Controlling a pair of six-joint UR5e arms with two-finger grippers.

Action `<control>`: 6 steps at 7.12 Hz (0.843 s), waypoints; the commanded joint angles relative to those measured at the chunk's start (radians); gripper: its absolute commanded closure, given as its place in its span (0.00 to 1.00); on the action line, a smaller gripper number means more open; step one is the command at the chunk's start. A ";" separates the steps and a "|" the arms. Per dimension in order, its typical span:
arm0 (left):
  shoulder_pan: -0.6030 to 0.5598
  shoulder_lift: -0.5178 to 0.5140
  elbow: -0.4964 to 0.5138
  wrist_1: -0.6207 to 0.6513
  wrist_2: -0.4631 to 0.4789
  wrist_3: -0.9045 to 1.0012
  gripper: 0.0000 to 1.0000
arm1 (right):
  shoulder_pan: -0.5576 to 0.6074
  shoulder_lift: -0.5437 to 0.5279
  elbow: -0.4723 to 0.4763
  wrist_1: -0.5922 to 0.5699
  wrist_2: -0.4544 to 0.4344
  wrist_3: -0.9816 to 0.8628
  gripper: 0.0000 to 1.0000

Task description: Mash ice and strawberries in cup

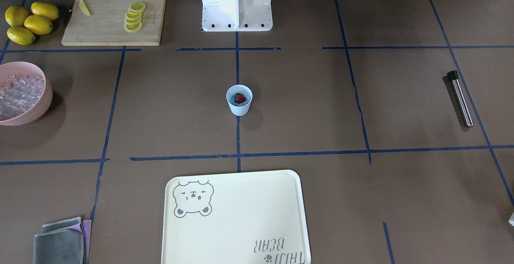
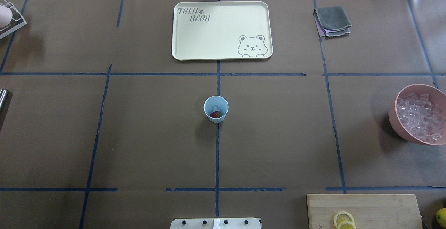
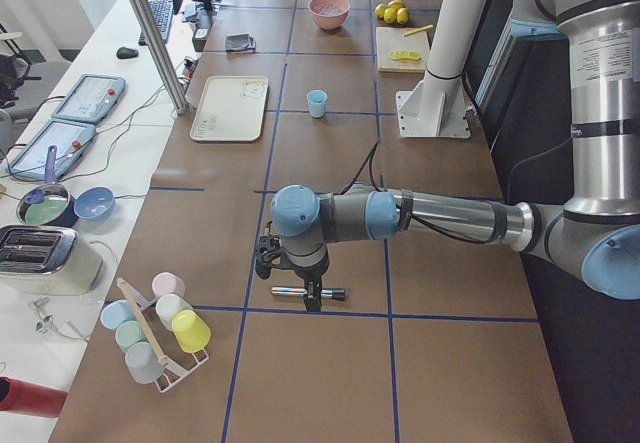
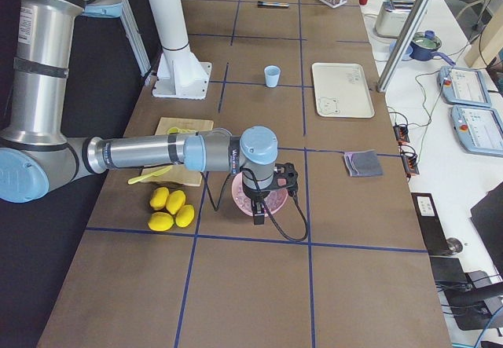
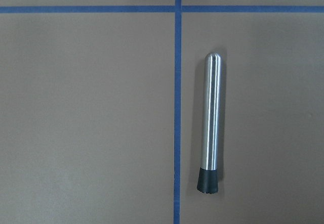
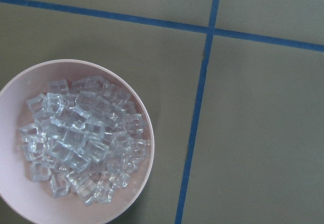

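Note:
The pale-blue cup (image 1: 239, 109) stands upright at the table's middle, also in the overhead view (image 2: 209, 105). Inside lie a dark-red strawberry (image 1: 240, 97) (image 2: 215, 114) and a clear ice cube (image 2: 215, 107). More ice cubes (image 6: 81, 138) fill the pink bowl (image 2: 400, 124). A steel muddler with a black tip (image 1: 460, 98) (image 5: 211, 123) lies flat on the table. My left gripper (image 3: 308, 298) hangs right over the muddler. My right gripper (image 4: 258, 214) hangs over the pink bowl. I cannot tell if either is open or shut; no fingers show in the wrist views.
A cream bear tray (image 2: 223, 30) lies beyond the cup. A cutting board (image 1: 114, 19) holds lemon slices and a yellow knife, with whole lemons (image 1: 30, 23) beside it. Folded grey cloths (image 2: 332, 21) lie at the far right. A cup rack (image 3: 155, 328) stands at the left end.

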 commanded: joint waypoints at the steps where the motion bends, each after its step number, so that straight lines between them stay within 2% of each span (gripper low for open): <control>1: -0.002 0.024 0.023 -0.012 -0.011 0.003 0.00 | -0.002 0.009 -0.004 0.000 -0.006 -0.009 0.00; 6: -0.024 0.041 0.038 -0.035 -0.029 -0.009 0.00 | -0.013 0.018 -0.015 0.005 -0.006 0.008 0.01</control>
